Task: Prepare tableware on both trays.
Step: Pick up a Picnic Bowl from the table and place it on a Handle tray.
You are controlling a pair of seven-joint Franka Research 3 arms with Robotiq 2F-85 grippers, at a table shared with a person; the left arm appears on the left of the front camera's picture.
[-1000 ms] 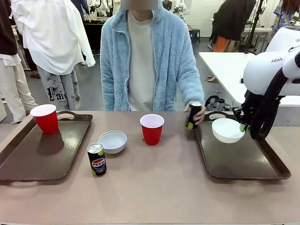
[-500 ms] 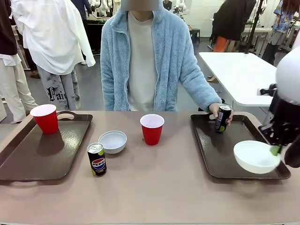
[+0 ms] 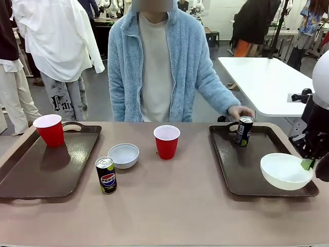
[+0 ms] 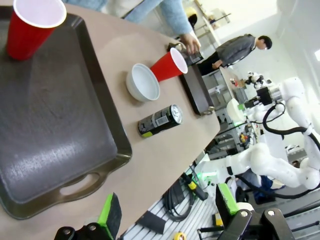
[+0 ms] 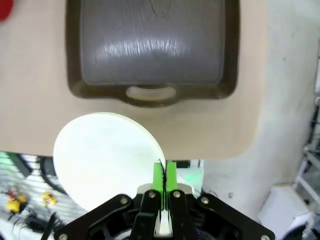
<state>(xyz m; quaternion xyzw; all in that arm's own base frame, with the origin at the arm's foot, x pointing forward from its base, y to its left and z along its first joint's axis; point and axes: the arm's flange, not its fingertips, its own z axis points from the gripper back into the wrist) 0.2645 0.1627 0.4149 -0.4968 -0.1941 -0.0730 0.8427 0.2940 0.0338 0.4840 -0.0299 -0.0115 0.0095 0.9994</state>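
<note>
While the right gripper (image 3: pixel 307 164) clamps its green pads (image 5: pixel 159 176) tight on the rim of the white bowl (image 3: pixel 284 171), that bowl hangs mouth up and slightly tilted over the near right corner of the right tray (image 3: pixel 237 172). I cannot tell whether its base touches the tray.

The left gripper (image 4: pixel 167 202) is spread wide with nothing between its fingers, looking over the near end of the left tray (image 3: pixel 31 177).

Both trays are dark brown, glossy plastic rectangles with rounded corners, raised rims and a cut-out handle at each short end. Their long axes run from the robot's side toward the person.

A slim black can (image 3: pixel 244 131) stands upright on the far part of the right tray, with the person's hand (image 3: pixel 240 111) just above and behind its top. Contact is unclear and its yellow-green print is too small to read.

The Pepsi can (image 3: pixel 106 175), also slim and black, stands upright on the bare table just right of the left tray, showing the red, white and blue roundel and the brand word.

Just behind it sits a round pale grey bowl (image 3: pixel 123 155), mouth up.

One red cup (image 3: pixel 49 130), smooth, tapered and white inside, stands upright in the left tray's far left corner. The middle red cup (image 3: pixel 166 141) stands upright on the table right of the pale grey bowl.
</note>
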